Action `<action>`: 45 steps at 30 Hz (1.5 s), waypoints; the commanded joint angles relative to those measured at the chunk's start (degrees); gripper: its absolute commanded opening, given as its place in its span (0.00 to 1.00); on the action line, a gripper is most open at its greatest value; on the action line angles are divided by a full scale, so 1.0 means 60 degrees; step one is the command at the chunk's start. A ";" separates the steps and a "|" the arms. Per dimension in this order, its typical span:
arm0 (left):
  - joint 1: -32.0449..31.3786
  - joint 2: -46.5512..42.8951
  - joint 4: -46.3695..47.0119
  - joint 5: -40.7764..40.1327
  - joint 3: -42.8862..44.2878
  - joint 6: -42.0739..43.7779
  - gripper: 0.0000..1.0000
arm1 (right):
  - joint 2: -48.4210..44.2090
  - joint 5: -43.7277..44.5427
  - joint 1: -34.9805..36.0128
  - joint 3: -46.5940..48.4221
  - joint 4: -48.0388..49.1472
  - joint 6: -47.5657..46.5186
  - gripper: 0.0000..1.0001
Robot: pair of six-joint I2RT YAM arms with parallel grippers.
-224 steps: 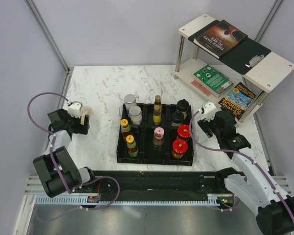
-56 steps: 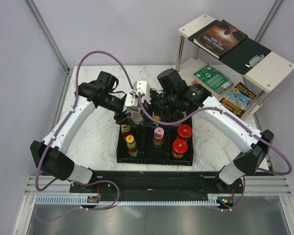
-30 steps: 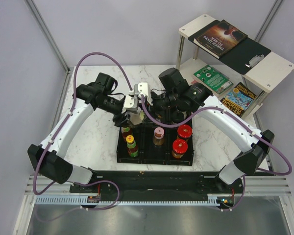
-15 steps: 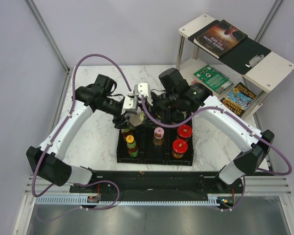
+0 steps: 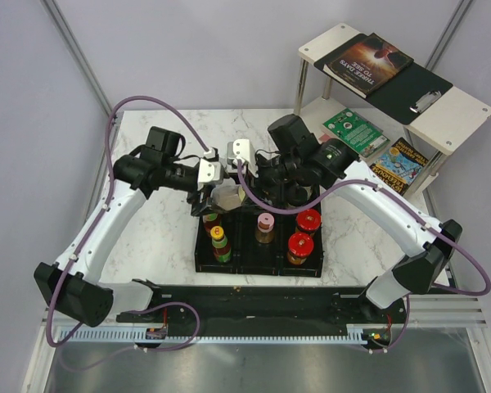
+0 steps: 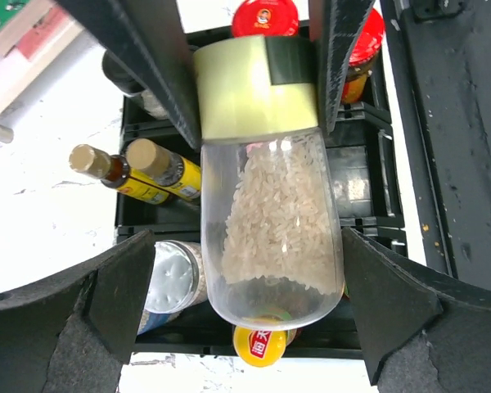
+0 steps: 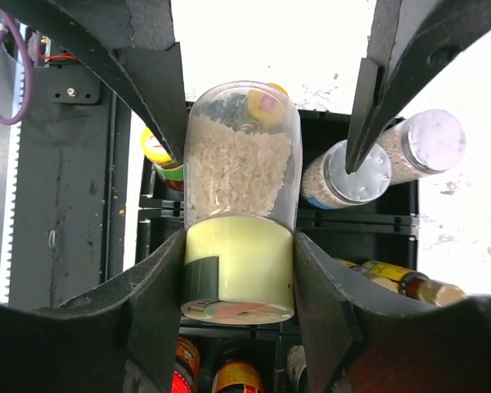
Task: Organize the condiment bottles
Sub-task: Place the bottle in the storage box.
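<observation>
A clear jar of rice [image 6: 270, 221] with a pale yellow lid hangs sideways above the black tray [image 5: 258, 266]. My right gripper [image 7: 239, 307] is shut on the jar's lid end [image 7: 239, 266]. My left gripper [image 6: 250, 315] stands open around the jar's base, with a gap at each finger. Seen from above, the jar [image 5: 227, 196] sits between the left gripper [image 5: 212, 194] and the right gripper [image 5: 245, 188]. Below it in the tray are a yellow-capped bottle [image 6: 260, 350], a silver-lidded jar [image 6: 170, 282], two slim bottles [image 6: 151, 160] and red-capped jars [image 5: 308, 219].
A pink-lidded shaker [image 5: 265, 221] and a second red-capped jar [image 5: 299, 244] stand in the tray's front compartments. A white two-tier shelf [image 5: 454, 110] with books stands at the back right. Both arms cross above the tray's back row.
My left gripper has opened off the rice jar and drawn back a little to the left. The right gripper keeps its hold on the lid end.
</observation>
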 commanded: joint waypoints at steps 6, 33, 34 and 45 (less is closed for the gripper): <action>0.0188 -0.0332 0.1058 0.0769 -0.0519 -0.0563 0.99 | -0.0381 -0.0015 0.0020 0.0289 0.0234 0.0384 0.00; 0.1474 -0.2206 0.3589 0.1854 -0.1163 -0.3255 0.99 | -0.0876 0.3090 0.0020 -0.0368 0.0864 0.0604 0.00; 0.1752 -0.2381 0.4100 0.1971 -0.1265 -0.3635 0.99 | -0.0965 0.3164 0.0020 -0.0558 0.0879 0.0575 0.00; 0.4419 -0.2412 0.7647 -0.0516 -0.3401 -0.6142 0.99 | -0.0952 0.3062 0.0151 -0.0326 -0.0964 -0.0464 0.00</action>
